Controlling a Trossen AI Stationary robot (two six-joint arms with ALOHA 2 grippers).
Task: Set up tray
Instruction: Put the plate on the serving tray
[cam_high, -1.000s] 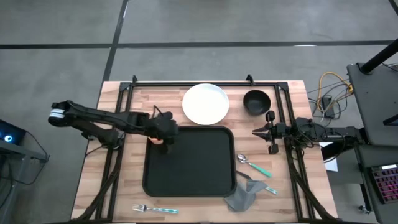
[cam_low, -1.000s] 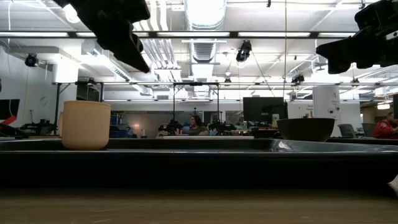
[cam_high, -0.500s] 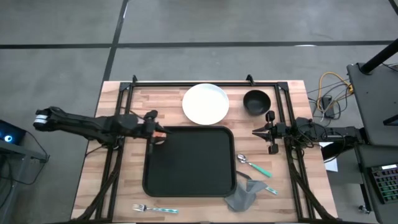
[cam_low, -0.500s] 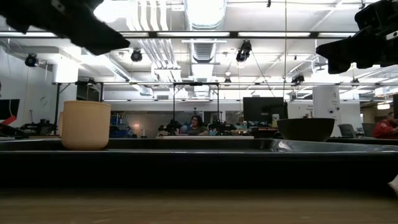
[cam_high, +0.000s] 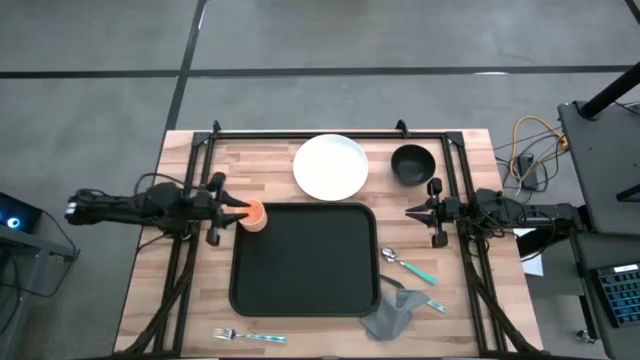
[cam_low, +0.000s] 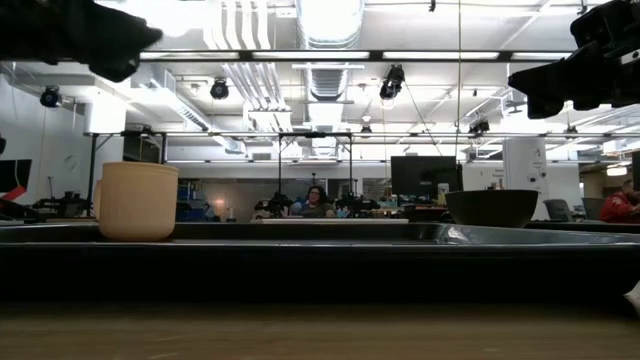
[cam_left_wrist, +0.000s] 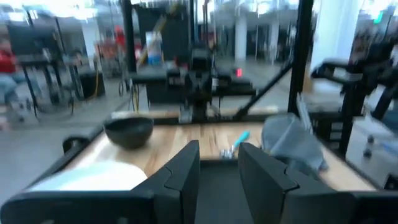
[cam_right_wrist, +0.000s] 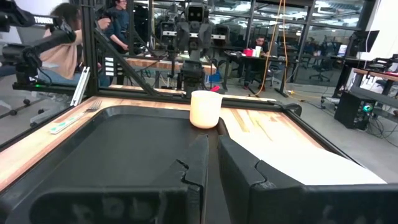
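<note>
The tray (cam_high: 305, 258) lies mid-table with a cup (cam_high: 254, 214) at its far-left corner, probably put there to leave room for other things. The left tool (cam_high: 226, 208) hangs beside the cup, fingers parted and empty. The right tool (cam_high: 415, 211) waits closed by the tray's right side.

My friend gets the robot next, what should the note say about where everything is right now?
Left hand: open, empty, just left of the cup.
Right hand: shut, empty, waiting right of the tray.
Done: cup stands in the tray's far-left corner.
Left: white plate and dark bowl sit behind the tray; spoon and grey napkin to its right; fork in front. None are on the tray yet.
</note>
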